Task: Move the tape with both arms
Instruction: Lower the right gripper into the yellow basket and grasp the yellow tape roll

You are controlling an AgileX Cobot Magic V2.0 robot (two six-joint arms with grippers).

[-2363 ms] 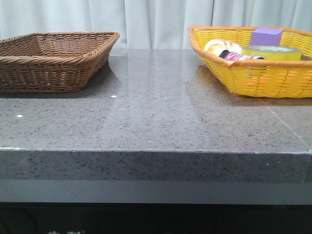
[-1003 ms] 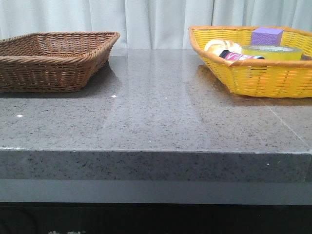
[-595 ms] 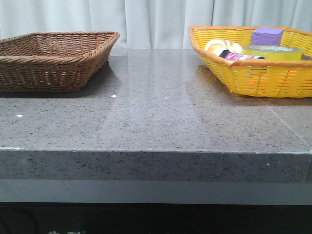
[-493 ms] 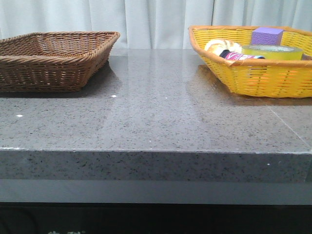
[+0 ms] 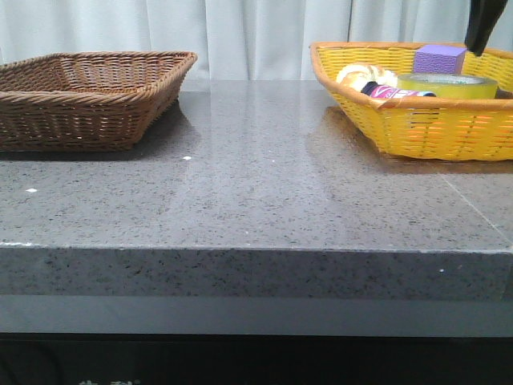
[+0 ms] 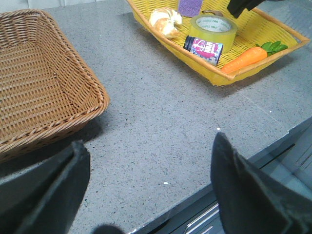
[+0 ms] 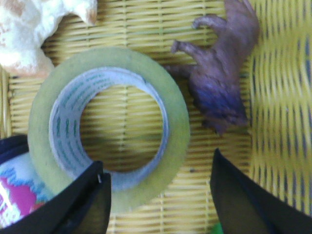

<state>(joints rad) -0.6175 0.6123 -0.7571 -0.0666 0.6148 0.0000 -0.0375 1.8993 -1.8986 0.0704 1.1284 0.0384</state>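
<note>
Since the earlier front views, in which no arm was showing, a dark part of the right arm (image 5: 481,24) is now entering at the upper right, above the yellow basket (image 5: 417,128); the baskets and their contents are lying as they were. The tape (image 5: 446,85) is resting flat, hole upward, inside the yellow basket, just beside the purple cube (image 5: 438,58) and a small dark can with a pink label (image 6: 203,48); a bread roll (image 6: 165,22) and a carrot (image 6: 246,58) are sharing the same basket. In the right wrist view the right pincer (image 7: 158,192) is hanging directly over the tape (image 7: 108,126), fingers spread wide, one finger (image 7: 83,202) overlapping the roll's outer rim and the other (image 7: 243,200) standing off beyond it, holding nothing; this placing is judged to be a line-up for taking the roll from above. A brownish-purple knobbly item (image 7: 222,73) is lying close against the tape on that side and could be fouling the finger path. The left pincer (image 6: 151,190) is waiting spread wide and empty over the grey surface (image 6: 161,112), between the two baskets, presumably stationed to receive the roll for the brown wicker basket (image 6: 34,83). Green printing is repeating around the tape's white core, but it is too blurred to read; the can's label lettering is likewise not legible
</note>
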